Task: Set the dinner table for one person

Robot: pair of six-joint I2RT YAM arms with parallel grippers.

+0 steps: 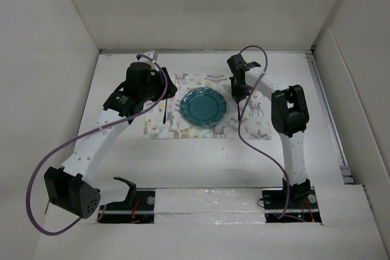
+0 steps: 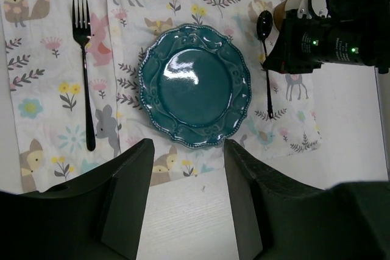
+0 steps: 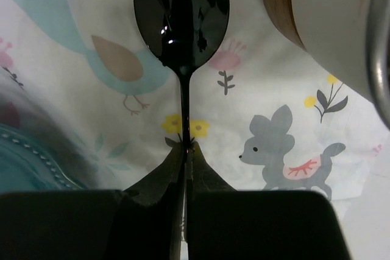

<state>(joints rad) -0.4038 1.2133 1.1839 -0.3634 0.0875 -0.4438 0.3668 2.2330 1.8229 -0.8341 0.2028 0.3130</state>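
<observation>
Our desk [image 1: 201, 162] is the big white surface. Both arm bases sit at its near edge.

Past the bare strip, the animal-print placemat [image 2: 49, 120] lies flat on the desk, roughly mid-depth and centred between the arms.

The teal plate [image 2: 195, 86] sits in the middle of the placemat.

The black fork [image 2: 85, 77] is on the placemat left of the plate, well apart from it, tines pointing far.

Left hand [image 2: 187, 147] hovers over the left part of the placemat. Its fingers [image 2: 128, 199] are about half open with nothing between them, and the plate's near rim shows in the gap.

The black spoon [image 3: 181, 16] is right of the plate, near but not touching it, bowl pointing far.

Right hand [image 3: 184, 150] is pinched tight on the spoon handle, partway up from the handle's near end. We cannot tell whether the spoon rests on the cloth or sits just off it.

Just right of the spoon bowl there's a white vessel with a brown band [image 3: 329, 22]. It is cropped, so we cannot tell what it is.

White panels [image 1: 201, 4] wall the desk at the back and sides.
</observation>
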